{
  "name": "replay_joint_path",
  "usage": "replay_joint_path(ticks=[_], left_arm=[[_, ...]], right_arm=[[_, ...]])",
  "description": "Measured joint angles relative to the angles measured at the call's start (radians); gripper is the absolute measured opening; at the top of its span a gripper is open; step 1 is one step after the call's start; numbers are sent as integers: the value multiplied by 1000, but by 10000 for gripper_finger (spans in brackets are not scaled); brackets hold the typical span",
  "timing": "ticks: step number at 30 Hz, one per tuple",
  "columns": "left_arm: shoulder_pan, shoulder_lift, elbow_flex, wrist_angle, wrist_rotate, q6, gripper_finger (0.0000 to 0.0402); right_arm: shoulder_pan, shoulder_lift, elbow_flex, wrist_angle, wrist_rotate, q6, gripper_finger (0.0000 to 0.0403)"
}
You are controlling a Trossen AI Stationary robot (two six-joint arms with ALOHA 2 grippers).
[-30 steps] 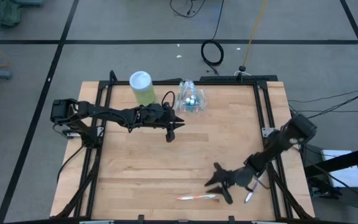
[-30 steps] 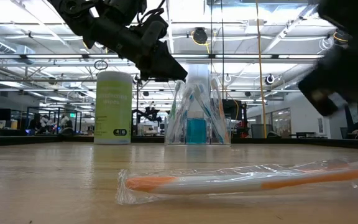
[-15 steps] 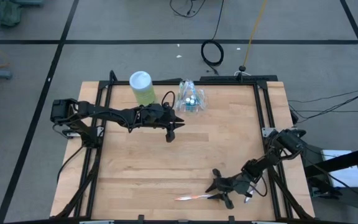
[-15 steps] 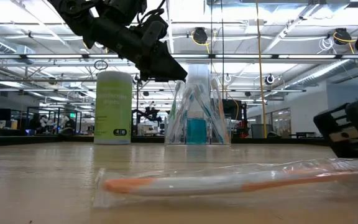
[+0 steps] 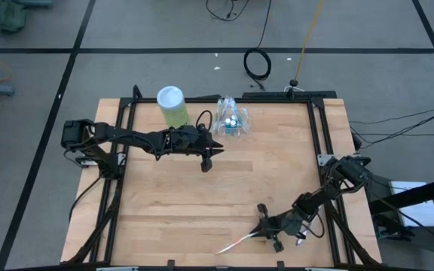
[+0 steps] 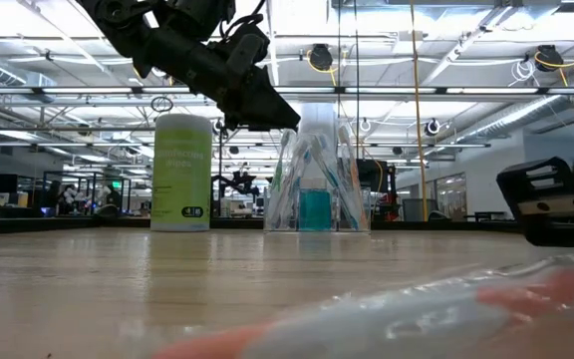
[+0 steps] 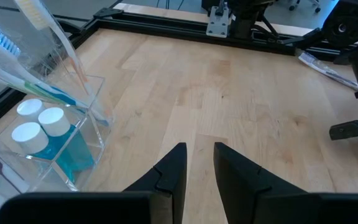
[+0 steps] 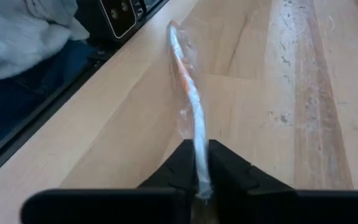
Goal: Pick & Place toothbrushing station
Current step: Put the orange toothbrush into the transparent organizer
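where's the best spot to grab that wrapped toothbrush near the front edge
Grip an end of the wrapped toothbrush across its thin handle, coming low along its length. It lies flat and slim on the table, so the sides offer little. The right gripper is shut on one end this way.

Left claw [image 7: 198, 163] slightly parted over table [image 7: 241, 99] beside clear toothbrush holder [image 7: 55, 124]

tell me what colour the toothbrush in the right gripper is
White with orange parts, inside a clear wrapper: the toothbrush shows best in the right wrist view.
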Motion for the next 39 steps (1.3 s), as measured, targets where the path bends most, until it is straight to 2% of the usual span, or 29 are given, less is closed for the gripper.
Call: replay_joint_path(ticks=[5, 10, 16, 19, 22, 24, 27, 28, 30, 33, 39], left_arm=[[0, 0, 0, 0, 0, 0, 86], [0, 0, 0, 0, 0, 0, 86], [0, 0, 0, 0, 0, 0, 86], [0, 0, 0, 0, 0, 0, 86], [0, 0, 0, 1, 0, -7, 86], [0, 0, 0, 4, -1, -32, 86], [0, 0, 0, 20, 0, -69, 86], [0, 0, 0, 26, -1, -73, 86], [0, 0, 0, 36, 0, -73, 86], [0, 0, 0, 57, 0, -73, 86], [0, 0, 0, 137, 0, -64, 86]], right_arm=[[-14, 0, 0, 3, 6, 10, 21], [-33, -21, 0, -58, 74, 83, 31], [-73, -149, -3, -179, 79, -12, 17], [-104, -263, -2, -256, 77, -168, 22], [-153, -387, -2, -379, 109, -424, 28], [-192, -468, -2, -454, 203, -615, 28], [-264, -567, -2, -522, 402, -879, 23], [-293, -595, -2, -540, 425, -954, 23], [-353, -643, -2, -587, 399, -1073, 23], [-453, -679, -2, -649, 302, -1167, 23], [-621, -657, -2, -768, 121, -1124, 23]])
